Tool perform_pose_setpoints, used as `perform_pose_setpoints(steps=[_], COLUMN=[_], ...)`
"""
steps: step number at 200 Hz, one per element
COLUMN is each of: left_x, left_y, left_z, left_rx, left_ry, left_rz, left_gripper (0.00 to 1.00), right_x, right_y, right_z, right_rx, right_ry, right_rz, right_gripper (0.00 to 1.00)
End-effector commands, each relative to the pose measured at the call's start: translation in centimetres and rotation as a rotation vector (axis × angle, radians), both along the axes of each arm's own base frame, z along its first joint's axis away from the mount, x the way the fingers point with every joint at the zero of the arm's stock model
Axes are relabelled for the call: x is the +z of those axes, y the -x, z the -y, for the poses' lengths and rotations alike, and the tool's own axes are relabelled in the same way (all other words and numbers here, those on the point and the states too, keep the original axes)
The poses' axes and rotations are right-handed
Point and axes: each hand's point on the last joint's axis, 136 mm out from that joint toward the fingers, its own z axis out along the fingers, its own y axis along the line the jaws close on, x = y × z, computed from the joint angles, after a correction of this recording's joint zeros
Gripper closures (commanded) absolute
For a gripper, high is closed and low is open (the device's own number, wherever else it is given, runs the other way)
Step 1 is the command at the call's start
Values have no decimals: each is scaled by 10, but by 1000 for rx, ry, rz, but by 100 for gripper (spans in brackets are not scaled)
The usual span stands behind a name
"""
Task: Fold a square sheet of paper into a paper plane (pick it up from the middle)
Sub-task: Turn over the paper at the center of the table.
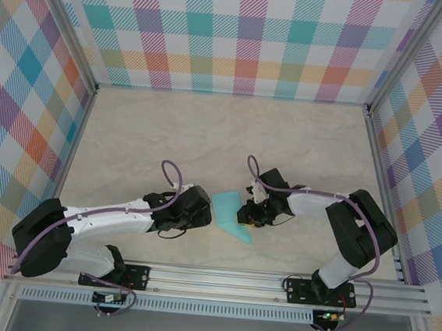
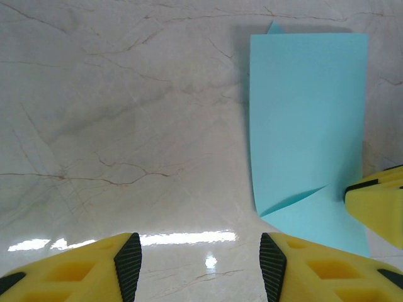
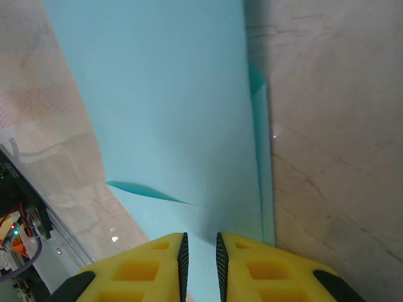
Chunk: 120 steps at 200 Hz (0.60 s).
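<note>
The square sheet of paper [image 1: 228,213] is turquoise and lies on the marble table between my two grippers. In the left wrist view the paper [image 2: 308,113] looks like a tall strip, with a crease running across its near end. My right gripper [image 3: 200,258] is closed to a narrow slit on the near part of the paper [image 3: 170,113], which bends up toward its fingers. One of those yellow fingers [image 2: 378,204] sits at the sheet's right edge. My left gripper [image 2: 200,264] stands open just left of the sheet, with bare table between its pads. From above, the left gripper [image 1: 207,215] and the right gripper [image 1: 246,213] flank the paper.
The marble tabletop [image 1: 208,133] stretches away behind the grippers. Plaid walls close it in at the back and both sides. An aluminium rail [image 1: 218,279] carrying the arm bases runs along the near edge.
</note>
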Motion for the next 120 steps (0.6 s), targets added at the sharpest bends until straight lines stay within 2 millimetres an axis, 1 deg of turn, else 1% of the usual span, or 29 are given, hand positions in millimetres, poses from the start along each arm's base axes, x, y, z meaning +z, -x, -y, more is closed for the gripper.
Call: perform_pose_setpoints(steps=[1,33,61,63,71,95,120], left_x=[6,2,-9,-7,-9,-15,-13], left_y=[-7,-7,-5,-8,-9,-11,-15], left_z=[11,21,28,33,36,45,53], left_rx=[-12,2,30,31,44,69,73], left_ry=[36,65,95,118,139,196,241], left_rz=[-2,-35,-79,-68,-73,-85,-75], left_gripper=[46,44,42,42,41,42,45], right_x=[-8,-17,-23,-23,-23,-24,-25], right_y=[1,1,3,3,3,3,2], right_z=[3,10,14,14,15,18,19], right_rx=[1,-55,-79,-79,-86,-96,-99], right_ry=[-40,-90,-99,-101,-100,-102,-101], right_rz=[-6,-47,-72,-71,-74,-79,-83], right_gripper=[78,78,77,77,77,77,76])
